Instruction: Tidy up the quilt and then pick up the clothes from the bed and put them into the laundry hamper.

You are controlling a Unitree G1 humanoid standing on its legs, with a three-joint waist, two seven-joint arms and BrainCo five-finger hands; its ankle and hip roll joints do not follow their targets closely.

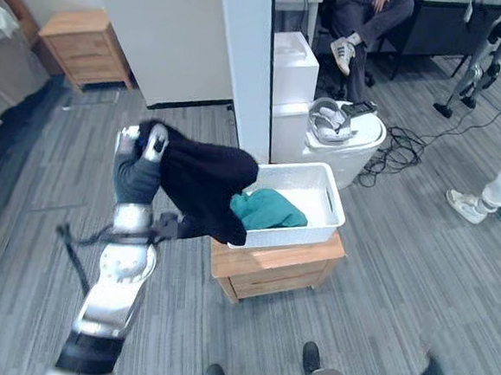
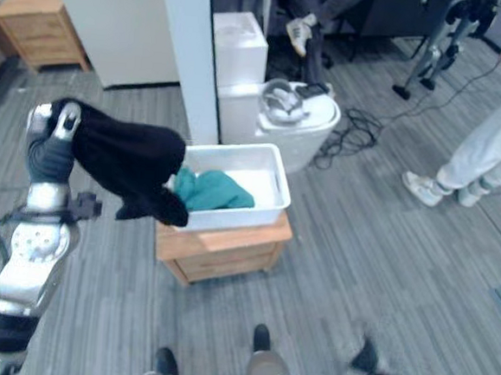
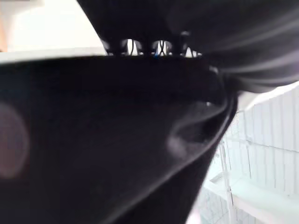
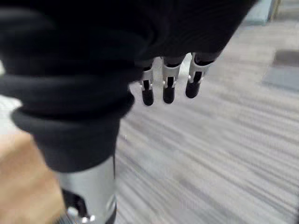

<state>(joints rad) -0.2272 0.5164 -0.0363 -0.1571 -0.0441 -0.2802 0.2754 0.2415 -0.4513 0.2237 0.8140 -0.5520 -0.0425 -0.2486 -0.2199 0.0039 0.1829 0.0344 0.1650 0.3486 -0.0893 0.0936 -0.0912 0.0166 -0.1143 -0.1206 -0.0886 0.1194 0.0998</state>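
We saw the left hand (image 1: 140,157) raised beside the hamper (image 1: 330,194), fingers curled round a black garment (image 1: 203,188) that hung over the hamper's near-left rim. A teal garment (image 1: 266,210) lay inside the hamper, which sat on a wooden stand (image 1: 274,268). The right hand's fingers (image 4: 168,88) hung relaxed above the floor, holding nothing, well apart from the hamper.
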